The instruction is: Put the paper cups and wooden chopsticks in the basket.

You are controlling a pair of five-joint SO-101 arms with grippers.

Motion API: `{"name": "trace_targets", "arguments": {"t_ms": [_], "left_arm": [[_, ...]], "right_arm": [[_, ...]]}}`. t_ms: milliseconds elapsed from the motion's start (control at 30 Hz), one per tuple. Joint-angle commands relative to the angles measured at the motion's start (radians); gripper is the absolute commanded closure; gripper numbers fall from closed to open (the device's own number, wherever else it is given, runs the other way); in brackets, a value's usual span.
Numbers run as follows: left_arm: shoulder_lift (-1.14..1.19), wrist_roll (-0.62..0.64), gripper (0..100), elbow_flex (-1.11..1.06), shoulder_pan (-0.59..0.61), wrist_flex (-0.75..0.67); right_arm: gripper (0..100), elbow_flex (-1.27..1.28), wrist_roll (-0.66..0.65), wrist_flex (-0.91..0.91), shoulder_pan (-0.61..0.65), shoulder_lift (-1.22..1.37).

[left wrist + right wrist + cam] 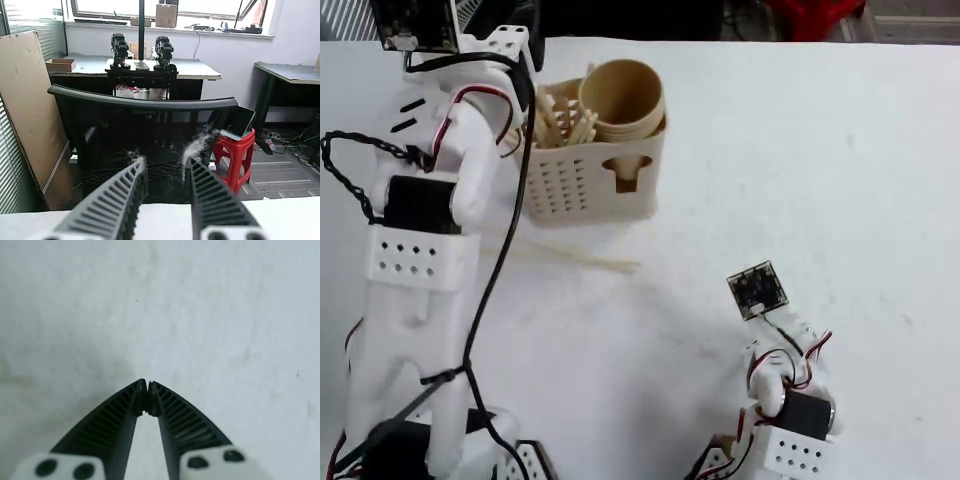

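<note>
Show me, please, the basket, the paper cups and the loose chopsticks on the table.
basket [582, 185]: high view, on its perforated front wall.
paper cups [623, 92]: high view, inside the top cup's mouth.
loose chopsticks [592, 262]: high view, partway along the sticks.

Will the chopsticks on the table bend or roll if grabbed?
Probably stiff: the chopsticks lie straight, thin and wooden-looking. They seem light, so a nudge may slide or roll them across the smooth table. Being so flat on it, they may be tricky to pinch.
</note>
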State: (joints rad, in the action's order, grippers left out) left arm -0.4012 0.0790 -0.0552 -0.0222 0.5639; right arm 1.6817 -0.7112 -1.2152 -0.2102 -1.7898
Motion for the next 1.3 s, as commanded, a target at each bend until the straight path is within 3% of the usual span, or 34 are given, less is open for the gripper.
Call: {"name": "trace_targets", "arguments": {"t_ms": [0, 133, 300, 500, 600, 700, 967, 1100, 1267], "left_arm": [[-0.002, 0.006, 86, 0.015, 0.01, 0.008], [-0.024, 0.005, 86, 0.011, 0.001, 0.103], [-0.124, -0.005, 86, 0.006, -0.053, 0.351], [-0.231, -0.183, 86, 0.0, -0.171, 0.687], [-0.242, -0.222, 86, -0.097, -0.239, 0.747], [-0.24, -0.298, 86, -0.315, -0.286, 0.655], [-0.234, -0.609, 86, -0.888, -0.32, 0.087], [-0.22, -0.537, 86, -0.968, -0.265, -0.046], [-0.03, -0.446, 86, -0.967, -0.202, -0.23]], "right_arm": [[98.1, 0.009, -0.003, -0.004, -0.001, -0.007], [98.1, 0.009, -0.003, -0.004, -0.001, -0.007], [98.1, 0.009, -0.003, -0.004, -0.001, -0.007], [98.1, 0.009, -0.003, -0.004, -0.001, -0.007], [98.1, 0.009, -0.003, -0.004, -0.001, -0.007], [98.1, 0.009, -0.003, -0.004, -0.001, -0.007], [98.1, 0.009, -0.003, -0.004, -0.001, -0.007], [98.1, 0.009, -0.003, -0.004, -0.001, -0.007], [98.1, 0.009, -0.003, -0.004, -0.001, -0.007]]}}
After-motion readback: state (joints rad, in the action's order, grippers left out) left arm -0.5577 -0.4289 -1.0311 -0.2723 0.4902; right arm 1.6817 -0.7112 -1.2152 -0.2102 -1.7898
